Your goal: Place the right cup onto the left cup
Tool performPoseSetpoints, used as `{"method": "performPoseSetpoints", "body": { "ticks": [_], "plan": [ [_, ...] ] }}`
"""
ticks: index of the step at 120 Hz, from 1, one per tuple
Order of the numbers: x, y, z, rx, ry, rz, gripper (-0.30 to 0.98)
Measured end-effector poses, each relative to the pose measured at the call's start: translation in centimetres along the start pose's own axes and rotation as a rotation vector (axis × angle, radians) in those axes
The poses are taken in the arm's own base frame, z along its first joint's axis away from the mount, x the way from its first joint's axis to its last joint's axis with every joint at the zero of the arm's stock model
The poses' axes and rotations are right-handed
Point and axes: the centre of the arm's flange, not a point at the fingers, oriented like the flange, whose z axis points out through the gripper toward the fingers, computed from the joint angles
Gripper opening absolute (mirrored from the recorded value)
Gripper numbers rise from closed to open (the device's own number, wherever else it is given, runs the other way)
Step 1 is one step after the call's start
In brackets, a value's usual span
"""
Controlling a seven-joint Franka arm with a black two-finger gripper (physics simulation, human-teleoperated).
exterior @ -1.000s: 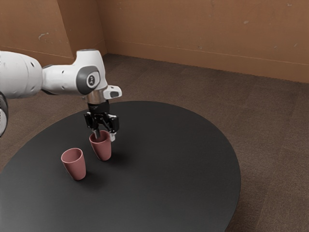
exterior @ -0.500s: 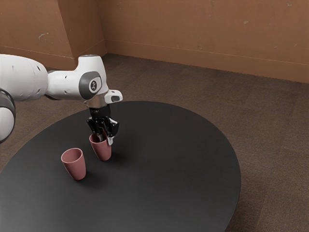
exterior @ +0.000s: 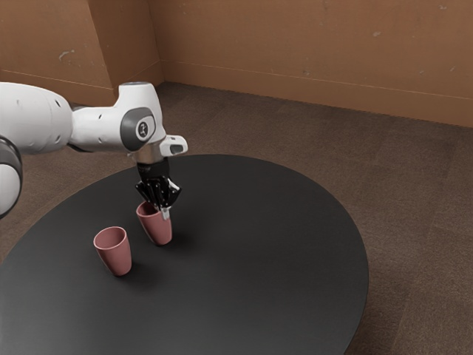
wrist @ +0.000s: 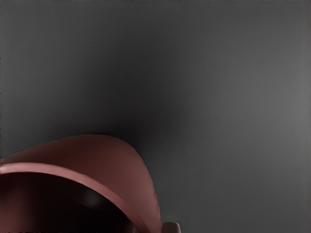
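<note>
The gripper is closed on the wall of one cup; the other cup stands nearby, toward the table's edge at the exterior view's left

This is a plain indoor room; whether home or office, I cannot tell. In the exterior view, scuffed brown walls with a low skirting band run from 10 to 2 o'clock, a brown, carpet-like floor lies at 3 o'clock, and 1 round black table stands toward 7 o'clock.
</note>
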Motion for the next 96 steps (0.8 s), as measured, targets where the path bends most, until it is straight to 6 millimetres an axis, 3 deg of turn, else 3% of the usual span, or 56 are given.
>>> {"method": "performPoseSetpoints", "body": {
  "ticks": [32,96],
  "plan": [
    [-1.4,0.4,-3.2,0.0,0.038,0.006,-0.1],
    [-8.1,1.6,-11.5,0.068,0.102,0.031,-0.1]
  ]
}}
